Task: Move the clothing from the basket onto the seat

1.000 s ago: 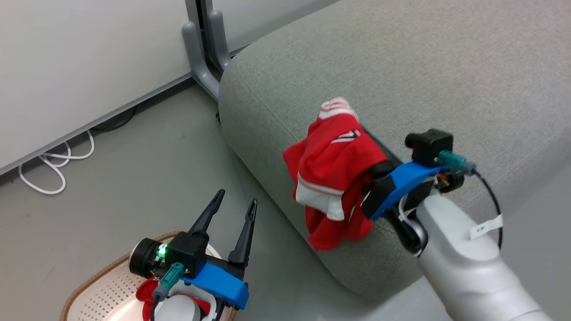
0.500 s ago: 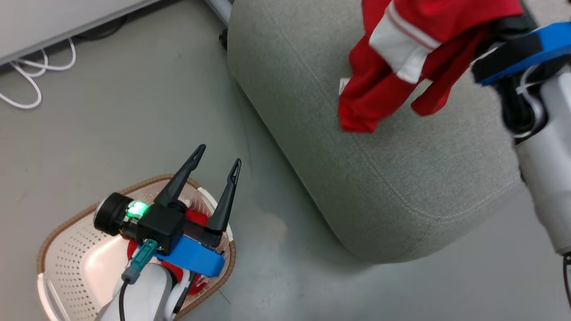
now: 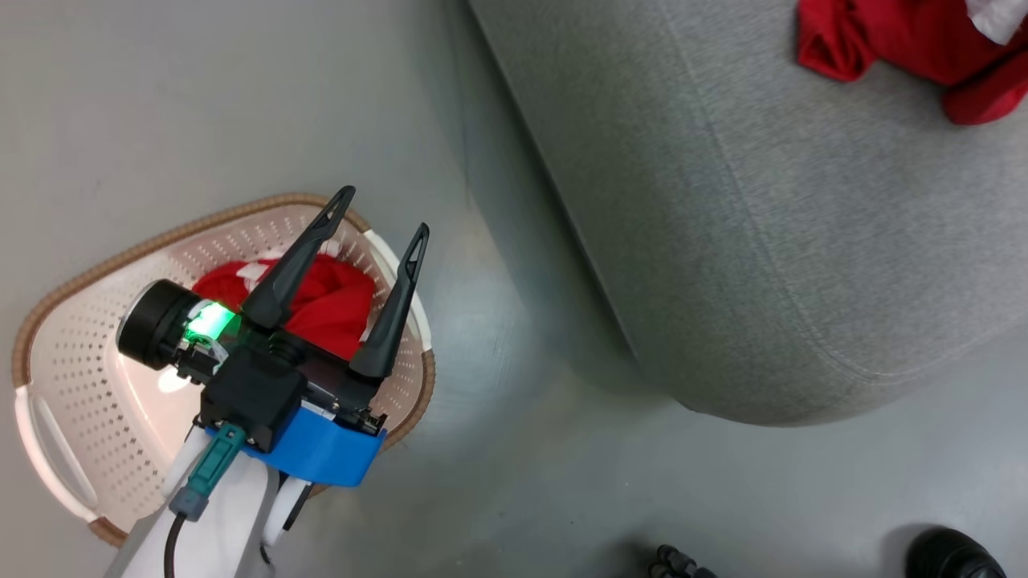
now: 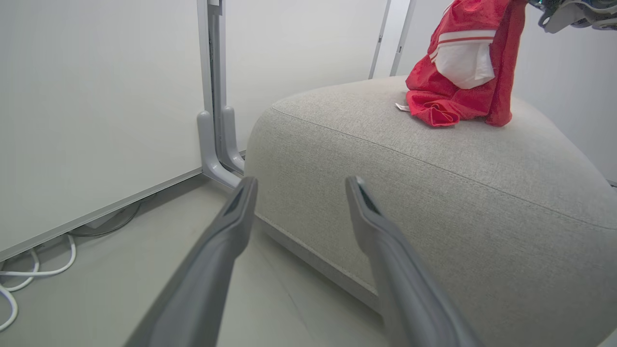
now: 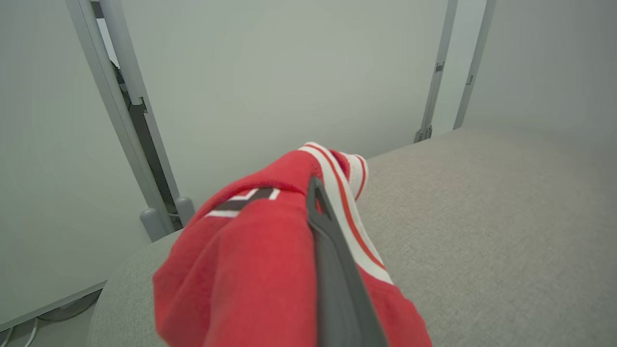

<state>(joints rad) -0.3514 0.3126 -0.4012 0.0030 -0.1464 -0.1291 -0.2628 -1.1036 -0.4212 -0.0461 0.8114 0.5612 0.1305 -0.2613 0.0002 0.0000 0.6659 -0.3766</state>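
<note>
My left hand (image 3: pixel 385 210) is spread wide. Its two long dark fingers (image 3: pixel 293 265) stand well apart and point up and slightly to the right in the head view. My pale left forearm (image 3: pixel 217 522) rises from the lower left edge to the blue wrist bracket (image 3: pixel 321 457), where a green light glows on the black housing. My right hand (image 5: pixel 312 188) is clamped tight on a red garment (image 5: pixel 250 270), which drapes over its fingers.

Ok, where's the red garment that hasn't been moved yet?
In the head view, the red garment lies inside the basket at lower left, bunched against the wall nearest the seat, with the open left claw above it.
</note>
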